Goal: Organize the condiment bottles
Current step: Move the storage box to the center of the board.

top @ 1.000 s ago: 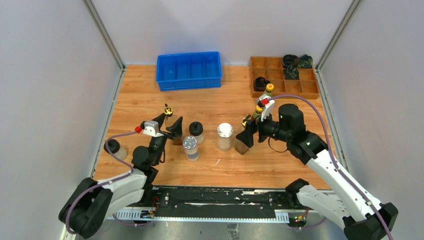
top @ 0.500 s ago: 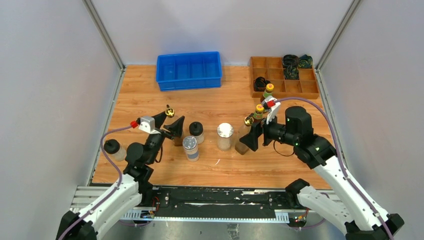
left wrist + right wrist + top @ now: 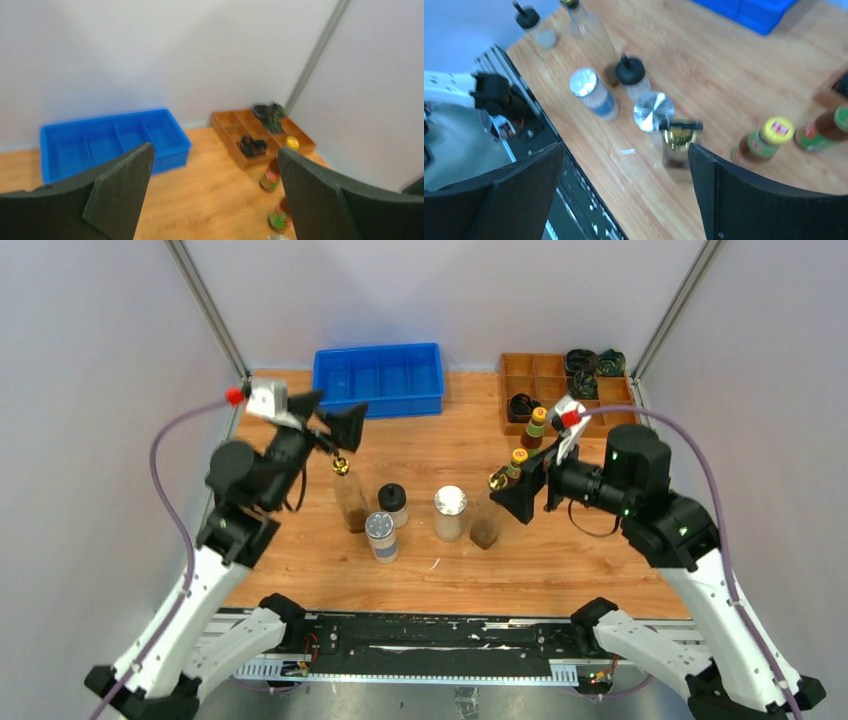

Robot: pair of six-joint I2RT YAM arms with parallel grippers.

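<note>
Hazards and changes: condiment bottles, both claws empty

Item 1, left gripper [image 3: 330,418]: jaws spread wide, holding nothing. It was raised near the blue bin [image 3: 380,400], above and apart from the left cruet [image 3: 350,502].

Item 2, right gripper [image 3: 522,498]: jaws spread and empty, just right of the right cruet [image 3: 487,525]. In the right wrist view the cruet's gold spout sat between the fingers.

Item 3, stock: both cruets, two shakers [image 3: 381,536] and one black-capped jar [image 3: 392,504] stood upright in a loose cluster mid-table. Two sauce bottles [image 3: 517,464] stood to the right, close to the right claw. A second jar [image 3: 535,27] stood at the left edge.

Risks, as I judged them: the cruets were tall and narrow, so a finger clipping a spout on approach could topple one into its neighbours. A swing of the right arm could knock the sauce bottles beside it.

Changes from a second earlier: the left claw had sat low at the left cruet, narrower; it had since opened and lifted well up. The right arm had risen. No bottle had shifted that I could see.
</note>
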